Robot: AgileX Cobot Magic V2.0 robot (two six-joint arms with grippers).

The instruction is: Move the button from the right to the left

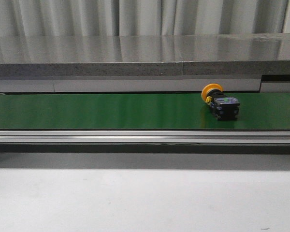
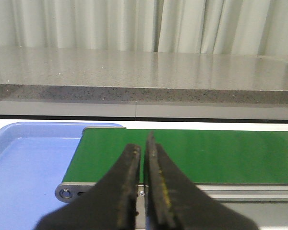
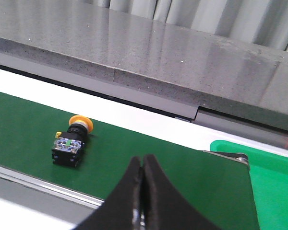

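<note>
1. Lying on its side, your button (image 1: pixel 220 102) rests on the green belt (image 1: pixel 111 111), toward its right end, near the far edge.
2. Your left gripper (image 2: pixel 143 189) has its jaws nearly together, holding nothing.
3. Your right gripper (image 3: pixel 142 191) has its jaws pressed together, empty.

Left gripper (image 2: pixel 144 148) nearly closed (thin gap) — right gripper (image 3: pixel 142 165) pressed together

This looks like an industrial test cell or factory-style lab. A green conveyor belt (image 1: pixel 111 110) runs between metal rails, with a grey speckled stone ledge (image 1: pixel 135 55) and pale curtains (image 1: pixel 135 14) behind, and plastic trays (image 2: pixel 24 167) at the belt ends.
</note>
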